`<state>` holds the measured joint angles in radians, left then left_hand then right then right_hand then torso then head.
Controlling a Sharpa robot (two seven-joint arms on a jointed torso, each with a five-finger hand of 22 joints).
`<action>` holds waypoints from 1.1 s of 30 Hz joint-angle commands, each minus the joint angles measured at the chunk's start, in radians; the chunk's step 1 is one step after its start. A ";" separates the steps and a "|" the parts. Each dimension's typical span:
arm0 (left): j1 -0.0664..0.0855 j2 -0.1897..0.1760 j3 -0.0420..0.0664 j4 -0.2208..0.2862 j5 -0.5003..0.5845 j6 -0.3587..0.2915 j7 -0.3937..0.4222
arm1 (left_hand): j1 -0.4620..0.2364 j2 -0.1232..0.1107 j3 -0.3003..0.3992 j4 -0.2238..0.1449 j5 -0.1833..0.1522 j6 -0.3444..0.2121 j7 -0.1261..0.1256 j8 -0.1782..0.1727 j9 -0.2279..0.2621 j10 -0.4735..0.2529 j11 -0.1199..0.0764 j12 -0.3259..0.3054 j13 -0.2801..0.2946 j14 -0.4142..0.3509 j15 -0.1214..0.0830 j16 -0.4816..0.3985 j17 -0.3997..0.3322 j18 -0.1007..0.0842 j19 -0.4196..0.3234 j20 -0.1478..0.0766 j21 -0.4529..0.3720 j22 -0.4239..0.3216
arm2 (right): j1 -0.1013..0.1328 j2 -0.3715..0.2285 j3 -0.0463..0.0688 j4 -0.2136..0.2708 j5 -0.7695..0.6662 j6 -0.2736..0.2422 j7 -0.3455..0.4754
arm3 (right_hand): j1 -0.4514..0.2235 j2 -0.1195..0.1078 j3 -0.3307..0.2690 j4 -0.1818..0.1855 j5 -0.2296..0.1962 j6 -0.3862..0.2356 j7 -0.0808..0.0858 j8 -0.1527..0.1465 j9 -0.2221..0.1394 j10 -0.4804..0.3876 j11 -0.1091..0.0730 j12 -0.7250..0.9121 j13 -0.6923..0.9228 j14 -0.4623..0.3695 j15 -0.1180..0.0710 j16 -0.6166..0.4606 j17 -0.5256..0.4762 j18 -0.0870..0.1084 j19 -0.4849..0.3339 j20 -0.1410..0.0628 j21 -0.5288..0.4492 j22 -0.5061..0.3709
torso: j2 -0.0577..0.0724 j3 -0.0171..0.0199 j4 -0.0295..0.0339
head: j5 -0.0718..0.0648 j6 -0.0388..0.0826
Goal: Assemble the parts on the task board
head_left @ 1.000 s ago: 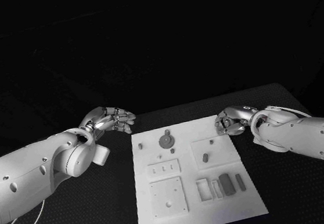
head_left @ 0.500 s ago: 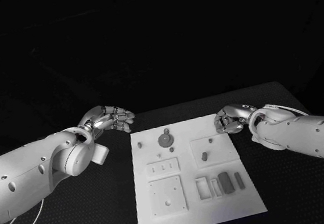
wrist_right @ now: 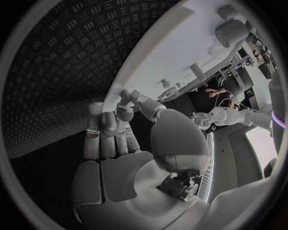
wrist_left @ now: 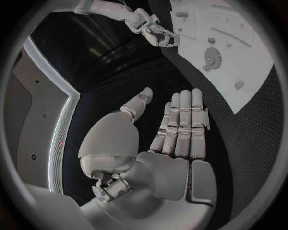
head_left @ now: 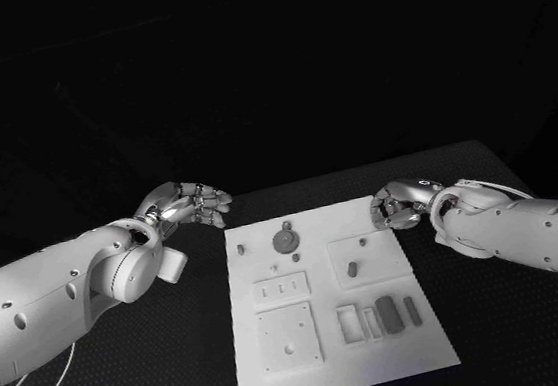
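Observation:
The white task board (head_left: 347, 369) lies in the middle of the black table. On it are small grey parts: a round toothed piece (head_left: 284, 241), a small peg (head_left: 243, 251), an oblong piece (head_left: 352, 268) and a darker oblong (head_left: 389, 316). My left hand (head_left: 188, 206) hovers off the board's far left corner, fingers straight and palm bare (wrist_left: 180, 139). My right hand (head_left: 399, 204) sits at the board's far right edge. Its fingers (wrist_right: 108, 132) are bent at the tips and I see nothing in them. The board (wrist_left: 240, 48) and the toothed piece (wrist_left: 211, 57) also show in the left wrist view.
Bare black patterned tabletop (head_left: 538, 330) lies on both sides of the board and in front of it. Several recessed slots and a square plate (head_left: 288, 337) mark the board's near half. The table's far edge runs just behind both hands.
The right hand has shifted very slightly at the board's far right edge. The left arm and the parts have not moved.

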<state>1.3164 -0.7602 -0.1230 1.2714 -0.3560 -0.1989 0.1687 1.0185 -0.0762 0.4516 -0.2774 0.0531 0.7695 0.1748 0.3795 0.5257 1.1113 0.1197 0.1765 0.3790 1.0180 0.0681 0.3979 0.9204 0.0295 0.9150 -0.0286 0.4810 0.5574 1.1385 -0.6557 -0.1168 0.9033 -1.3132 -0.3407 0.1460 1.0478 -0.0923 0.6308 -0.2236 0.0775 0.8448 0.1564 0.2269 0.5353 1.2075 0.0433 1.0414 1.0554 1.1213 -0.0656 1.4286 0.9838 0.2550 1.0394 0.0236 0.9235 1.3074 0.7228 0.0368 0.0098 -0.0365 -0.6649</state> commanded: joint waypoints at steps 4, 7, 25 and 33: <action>0.001 0.001 0.001 0.002 -0.004 0.012 0.006 | -0.003 0.001 -0.003 0.001 -0.003 -0.006 0.001 -0.007 0.001 -0.009 0.001 -0.006 0.002 0.003 -0.001 -0.004 0.001 0.015 0.002 -0.004 -0.006 0.001 | -0.001 0.001 0.000 0.000 0.002 -0.003 0.001 | 0.004 -0.013 0.003 -0.005 0.002 -0.011 0.004 -0.006 -0.002 -0.012 0.003 -0.004 -0.002 -0.008 0.006 -0.005 -0.002 0.007 -0.006 0.000 -0.001 0.018 | 0.000 0.0007 0.0004 | -0.001 0.000; 0.001 0.002 0.001 0.002 -0.004 0.013 0.006 | -0.003 0.000 -0.003 0.001 -0.003 -0.006 0.001 -0.008 0.002 -0.009 0.001 -0.007 0.002 0.003 -0.001 -0.004 0.001 0.015 0.001 -0.004 -0.006 0.001 | -0.001 0.002 0.000 -0.001 0.003 -0.005 0.001 | 0.004 -0.015 0.003 -0.004 0.002 -0.014 0.005 -0.008 -0.002 -0.014 0.004 -0.006 -0.002 -0.010 0.006 -0.006 -0.002 0.007 -0.007 0.001 -0.002 0.017 | 0.000 0.0009 0.0006 | -0.002 0.002; 0.001 0.001 0.001 0.003 -0.004 0.014 0.003 | -0.007 0.002 -0.004 0.004 -0.003 -0.002 0.009 -0.008 0.005 -0.007 0.001 -0.008 0.005 0.003 -0.001 -0.005 0.002 0.015 0.002 -0.004 -0.008 0.002 | -0.002 0.006 0.000 -0.004 -0.008 0.003 -0.008 | 0.008 0.027 0.006 -0.009 0.002 0.068 -0.023 0.040 0.032 -0.017 -0.022 -0.005 -0.004 -0.012 -0.015 -0.006 -0.005 0.007 -0.010 0.004 -0.004 0.020 | 0.000 0.0010 0.0001 | 0.002 0.002; 0.001 0.000 0.001 0.005 -0.024 0.010 -0.020 | -0.012 0.015 -0.003 0.009 -0.003 0.043 0.003 0.008 0.018 0.039 -0.023 0.018 0.034 0.019 -0.007 0.000 0.009 0.018 0.014 -0.008 -0.004 0.008 | -0.002 0.006 0.000 -0.002 -0.011 -0.013 -0.020 | -0.006 0.035 0.002 -0.002 0.002 0.082 -0.030 0.049 0.046 -0.011 -0.029 -0.004 -0.005 -0.009 -0.022 -0.005 -0.006 0.007 -0.007 0.004 -0.003 0.019 | 0.000 0.0004 0.0012 | -0.001 0.001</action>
<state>1.3164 -0.7608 -0.1230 1.2741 -0.3615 -0.1986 0.1562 1.0088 -0.0666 0.4490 -0.2748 0.0531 0.8075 0.1764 0.3843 0.5431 1.1453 0.0963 0.1918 0.4110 1.0329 0.0607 0.3979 0.9288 0.0280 0.9241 -0.0377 0.4771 0.5646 1.1373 -0.6522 -0.1168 0.8991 -1.3127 -0.3464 0.1332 1.0452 -0.0605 0.6349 -0.2278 0.0775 0.9207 0.1272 0.2727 0.5801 1.1956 0.0195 1.0413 1.0518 1.1123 -0.0814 1.4231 0.9792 0.2483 1.0342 0.0286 0.9235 1.3073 0.7223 0.0376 0.0103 -0.0359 -0.6636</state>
